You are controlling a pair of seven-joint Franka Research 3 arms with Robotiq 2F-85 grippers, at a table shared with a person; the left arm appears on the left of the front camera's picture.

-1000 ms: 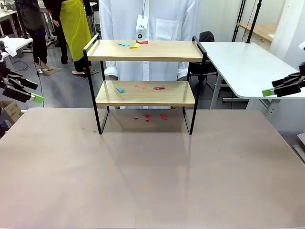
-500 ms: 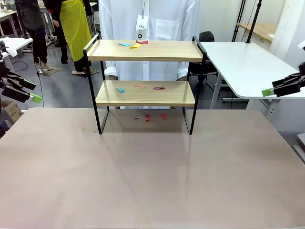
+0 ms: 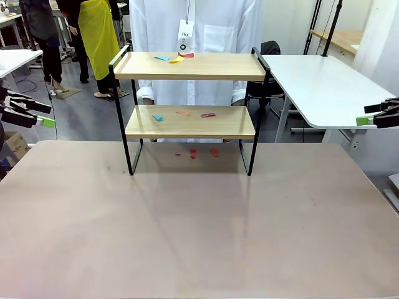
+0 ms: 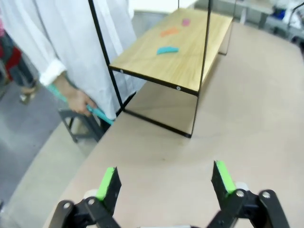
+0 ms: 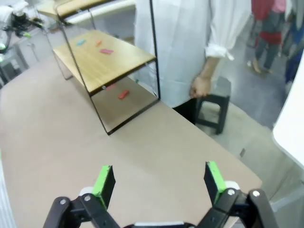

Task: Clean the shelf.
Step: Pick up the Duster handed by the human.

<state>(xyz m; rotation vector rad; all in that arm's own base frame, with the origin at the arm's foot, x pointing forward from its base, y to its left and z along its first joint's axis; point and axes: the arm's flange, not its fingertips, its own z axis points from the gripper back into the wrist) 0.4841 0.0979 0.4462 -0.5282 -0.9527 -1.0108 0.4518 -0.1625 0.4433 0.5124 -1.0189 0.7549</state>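
Note:
The shelf (image 3: 190, 66) stands at the table's far middle, two wooden boards in a black frame. Small coloured scraps lie on its top board (image 3: 176, 60) and on its lower board (image 3: 182, 113). A few red scraps (image 3: 192, 153) lie on the table under it. My left gripper (image 3: 43, 115) hangs open beyond the table's left edge, well clear of the shelf. My right gripper (image 3: 369, 114) hangs open off the right edge. The left wrist view has open green pads (image 4: 107, 183) over the table, with the shelf (image 4: 190, 47) ahead. The right wrist view has open pads (image 5: 102, 183) facing the shelf (image 5: 102, 59).
A person in a white coat (image 3: 199, 25) stands right behind the shelf, one hand (image 4: 78, 99) holding a teal tool (image 4: 99, 115). A white side table (image 3: 318, 87) stands at the right. A black stool (image 5: 213, 102) sits by the person. The near tabletop (image 3: 199, 230) is bare.
My right gripper has drawn slightly outward toward the picture's edge. The shelf and scraps have not moved.

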